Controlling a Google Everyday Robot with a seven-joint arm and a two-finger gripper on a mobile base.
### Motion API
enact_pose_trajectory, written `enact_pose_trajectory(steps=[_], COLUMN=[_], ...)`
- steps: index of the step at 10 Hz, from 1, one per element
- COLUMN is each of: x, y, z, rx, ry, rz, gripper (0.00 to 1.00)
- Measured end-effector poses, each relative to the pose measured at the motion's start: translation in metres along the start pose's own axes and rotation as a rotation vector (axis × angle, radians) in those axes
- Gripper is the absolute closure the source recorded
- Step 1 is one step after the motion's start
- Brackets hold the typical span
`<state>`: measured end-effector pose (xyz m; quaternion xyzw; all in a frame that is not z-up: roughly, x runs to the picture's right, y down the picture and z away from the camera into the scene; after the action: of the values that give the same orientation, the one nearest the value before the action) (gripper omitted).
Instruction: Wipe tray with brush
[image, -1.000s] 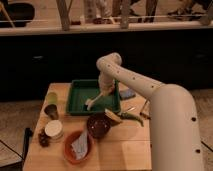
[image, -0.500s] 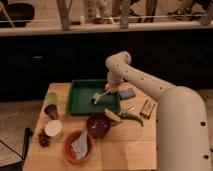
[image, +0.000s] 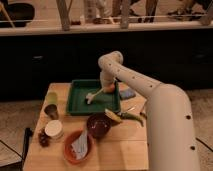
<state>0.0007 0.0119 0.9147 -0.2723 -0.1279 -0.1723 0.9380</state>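
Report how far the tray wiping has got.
Done: the brush is picked up, its orange end held in the end effector, which is over the right half of the tray. In hand: the pale head angles down toward the tray floor near the middle, so wiping looks under way. Left: how much floor has been covered cannot be judged, as no wipe marks show.

One tray (image: 79, 103), one brush (image: 96, 94), one blue block (image: 127, 93), one orange bowl (image: 67, 149), one dark bowl (image: 90, 123). One gripper (image: 107, 86) hangs above the tray.
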Motion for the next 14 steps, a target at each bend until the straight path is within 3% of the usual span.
enact_pose_trajectory(steps=[3,8,11,14], x=[-0.011,0.036,0.05,0.026], y=[0.016,0.039,0.026,0.004], z=[0.001,-0.018,-0.021,-0.009], rx=[-0.048,-0.04,-0.007,-0.003], ry=[-0.021,0.018,0.028,0.015], rz=[-0.074,0.008,0.045,0.001], gripper=[0.97,0.97,0.97,0.97])
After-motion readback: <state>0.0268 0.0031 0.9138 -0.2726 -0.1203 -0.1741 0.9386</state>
